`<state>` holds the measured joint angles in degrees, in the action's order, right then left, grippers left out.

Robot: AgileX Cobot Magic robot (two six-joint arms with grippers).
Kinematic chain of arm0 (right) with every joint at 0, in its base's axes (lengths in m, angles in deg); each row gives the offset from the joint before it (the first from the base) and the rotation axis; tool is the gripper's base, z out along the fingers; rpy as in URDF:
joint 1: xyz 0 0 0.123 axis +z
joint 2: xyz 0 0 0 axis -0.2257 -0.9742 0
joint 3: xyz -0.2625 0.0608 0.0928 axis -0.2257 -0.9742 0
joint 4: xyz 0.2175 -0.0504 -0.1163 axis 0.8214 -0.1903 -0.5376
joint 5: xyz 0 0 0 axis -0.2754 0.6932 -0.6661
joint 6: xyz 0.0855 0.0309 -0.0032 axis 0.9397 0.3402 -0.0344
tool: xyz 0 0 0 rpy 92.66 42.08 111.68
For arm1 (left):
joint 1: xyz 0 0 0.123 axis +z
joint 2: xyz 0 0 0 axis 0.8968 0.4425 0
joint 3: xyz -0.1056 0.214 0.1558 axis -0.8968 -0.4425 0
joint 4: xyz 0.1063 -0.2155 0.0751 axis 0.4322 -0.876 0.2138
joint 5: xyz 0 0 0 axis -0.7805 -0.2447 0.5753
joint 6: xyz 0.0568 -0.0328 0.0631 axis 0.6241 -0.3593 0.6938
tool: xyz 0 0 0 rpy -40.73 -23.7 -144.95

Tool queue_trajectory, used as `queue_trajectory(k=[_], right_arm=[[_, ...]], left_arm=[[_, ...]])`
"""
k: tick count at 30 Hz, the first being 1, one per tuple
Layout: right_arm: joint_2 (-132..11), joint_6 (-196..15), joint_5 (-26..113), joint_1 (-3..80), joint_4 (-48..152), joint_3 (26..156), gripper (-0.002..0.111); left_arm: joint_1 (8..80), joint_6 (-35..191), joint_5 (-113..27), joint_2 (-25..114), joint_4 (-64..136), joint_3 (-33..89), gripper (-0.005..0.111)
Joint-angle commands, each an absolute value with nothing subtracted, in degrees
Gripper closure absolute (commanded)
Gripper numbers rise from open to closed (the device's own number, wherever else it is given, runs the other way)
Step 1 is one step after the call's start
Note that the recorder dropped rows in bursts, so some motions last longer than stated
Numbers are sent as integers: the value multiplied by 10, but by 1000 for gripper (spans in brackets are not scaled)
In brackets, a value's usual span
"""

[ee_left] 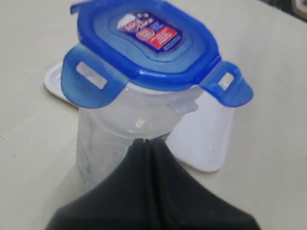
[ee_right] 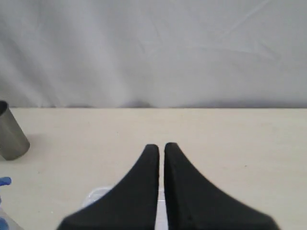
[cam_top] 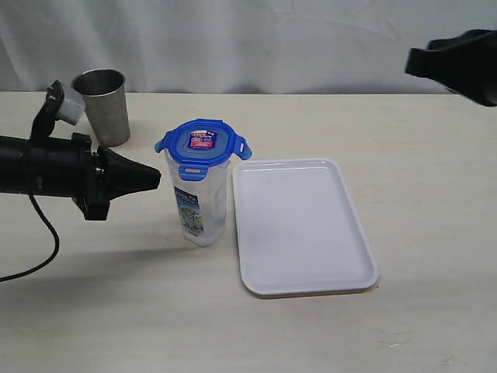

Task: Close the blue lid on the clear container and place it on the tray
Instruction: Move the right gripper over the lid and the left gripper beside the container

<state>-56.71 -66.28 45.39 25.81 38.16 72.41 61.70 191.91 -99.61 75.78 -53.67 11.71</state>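
Your left jaws, clenched empty, point at the clear container; your right jaws, clenched empty, hang well apart. The blue lid rests on it, flaps seemingly unlatched. It stands on the bench beside the tray: 2 steps left.

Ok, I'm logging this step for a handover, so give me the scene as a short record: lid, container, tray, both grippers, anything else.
lid: blue lid resting on the clear container, side flaps sticking out, not snapped down
container: upright on the table, beside the tray, not on it
tray: flat, nothing on it
left gripper: shut, tip close by the container's upper wall; contact unclear
right gripper: shut, raised, away from the container
other: steel cup at the back
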Motion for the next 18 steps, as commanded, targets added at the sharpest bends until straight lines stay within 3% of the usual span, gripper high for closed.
queue_trajectory(k=[1, 4, 10, 18], right_arm=[[-691, -690, 564, 271, 372, 845, 104], [-760, -814, 627, 272, 470, 911, 104], [-838, -1338, 771, 271, 953, 971, 104], [-900, -1447, 779, 309, 1072, 1029, 104]], left_arm=[[611, 1937, -979, 759, -532, 121, 107], [611, 1937, -978, 759, -551, 121, 107], [611, 1937, -978, 759, -559, 126, 107], [610, 1937, -994, 759, -566, 126, 107]])
